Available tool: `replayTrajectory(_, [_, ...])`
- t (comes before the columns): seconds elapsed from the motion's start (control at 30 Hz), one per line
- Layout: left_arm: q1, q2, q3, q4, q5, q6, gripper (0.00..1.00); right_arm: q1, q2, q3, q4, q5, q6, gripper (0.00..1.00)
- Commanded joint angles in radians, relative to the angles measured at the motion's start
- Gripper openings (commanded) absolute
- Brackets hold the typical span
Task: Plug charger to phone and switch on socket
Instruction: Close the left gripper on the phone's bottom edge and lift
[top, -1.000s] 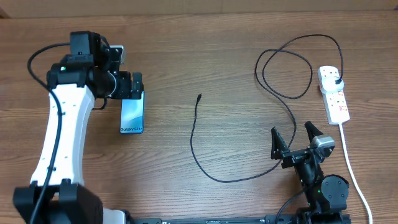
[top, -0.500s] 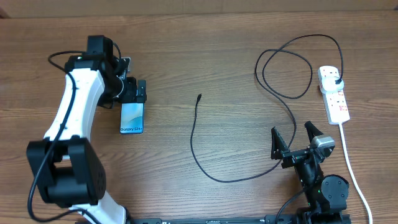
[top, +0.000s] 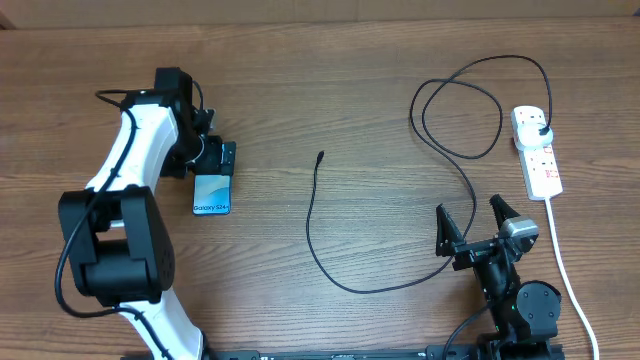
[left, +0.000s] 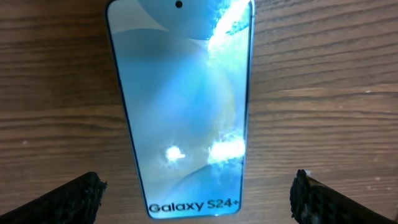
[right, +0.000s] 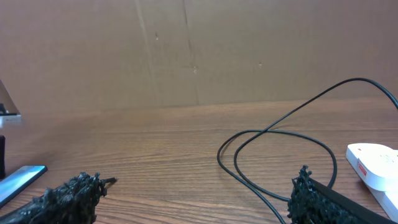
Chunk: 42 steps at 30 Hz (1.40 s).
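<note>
The left claw (left: 198, 183) stands open astride the phone (top: 211, 188), flat on the worktop (top: 330, 80), the charger (top: 310, 225) lying loose well right of the phone, the right claw (top: 468, 207) open and empty farther right; risk: an off-centre squeeze would likely skid or twist the phone off line.

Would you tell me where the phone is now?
Overhead, the phone lies left of centre, its far end under the left gripper, left of the charger's tip.
</note>
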Motion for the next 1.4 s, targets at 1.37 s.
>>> replayTrajectory(1.37, [-0.034, 0.072, -0.126, 0.158, 0.032, 0.027, 0.91, 0.006, -0.010, -0.011, 0.003, -0.003, 0.003, 1.00])
